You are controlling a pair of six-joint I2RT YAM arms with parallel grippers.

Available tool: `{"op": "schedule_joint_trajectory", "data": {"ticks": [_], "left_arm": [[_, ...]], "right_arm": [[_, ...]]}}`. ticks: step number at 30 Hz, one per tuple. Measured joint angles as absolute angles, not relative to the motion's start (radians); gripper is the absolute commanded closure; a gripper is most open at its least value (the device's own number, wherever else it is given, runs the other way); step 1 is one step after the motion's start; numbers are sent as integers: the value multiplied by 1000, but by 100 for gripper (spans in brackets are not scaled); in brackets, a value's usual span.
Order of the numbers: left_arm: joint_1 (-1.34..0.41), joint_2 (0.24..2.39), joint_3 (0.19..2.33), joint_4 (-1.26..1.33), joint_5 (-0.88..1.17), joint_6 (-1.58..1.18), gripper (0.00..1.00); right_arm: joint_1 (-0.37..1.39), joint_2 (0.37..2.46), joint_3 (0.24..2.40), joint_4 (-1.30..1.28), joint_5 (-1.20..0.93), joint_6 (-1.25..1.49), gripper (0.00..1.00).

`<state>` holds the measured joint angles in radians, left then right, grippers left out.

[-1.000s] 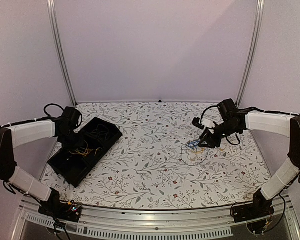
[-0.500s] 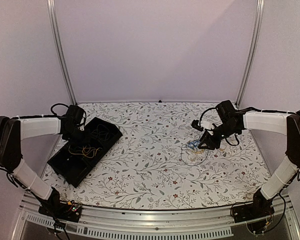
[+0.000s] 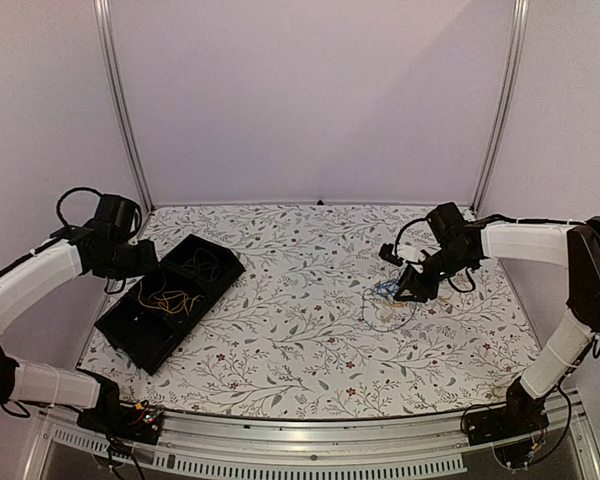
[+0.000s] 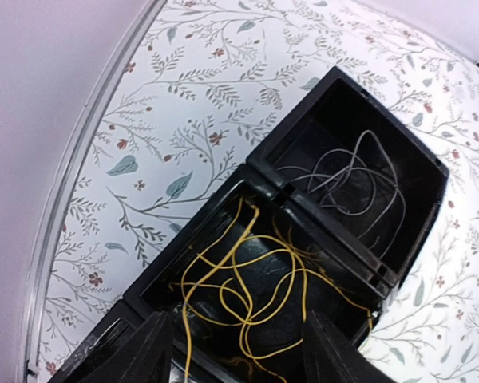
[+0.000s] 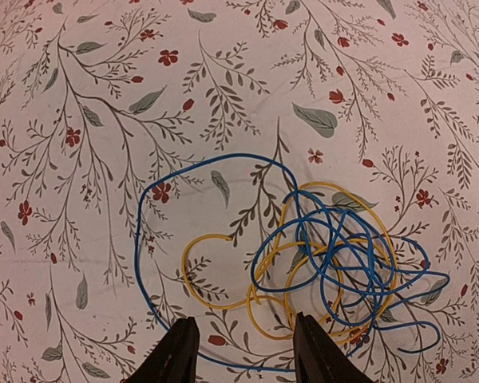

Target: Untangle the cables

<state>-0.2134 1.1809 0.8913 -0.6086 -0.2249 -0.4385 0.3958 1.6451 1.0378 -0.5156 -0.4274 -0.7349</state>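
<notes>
The left arm (image 3: 38, 278) and right arm (image 3: 530, 240) have white sleeves, black joints, and thick black cables (image 3: 72, 191) looping at their wrists.

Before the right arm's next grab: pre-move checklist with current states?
1. Is the right gripper free: ok, open and empty above the blue cable.
2. Is the left gripper free: ok, open and empty.
3. Is the blue cable apart from the yellow cable: not ok, loops overlap on the table.
4. Is the tray sorted: ok, yellow wires in one compartment, grey wire in the next.
5. Are the arms apart: ok.
</notes>
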Motion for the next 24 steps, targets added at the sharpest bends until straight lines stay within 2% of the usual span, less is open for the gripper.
{"op": "schedule_joint_trajectory", "data": {"ticks": [4, 8, 11, 14, 24], "left_arm": [[-191, 1180, 857, -647, -258, -453, 44], [-185, 1228, 849, -672, -252, -471, 59], [-179, 1264, 840, -671, -232, -476, 75], [-173, 1284, 833, -670, -209, -471, 100], [-171, 1319, 807, -508, -121, -476, 100]], "right_arm": [[408, 1649, 1040, -516, -424, -735, 55], [413, 1656, 1040, -516, -419, -736, 55], [413, 1657, 1040, -516, -416, -736, 55], [413, 1657, 1040, -516, -412, -736, 55], [413, 1658, 1040, -517, -401, -738, 55]]}}
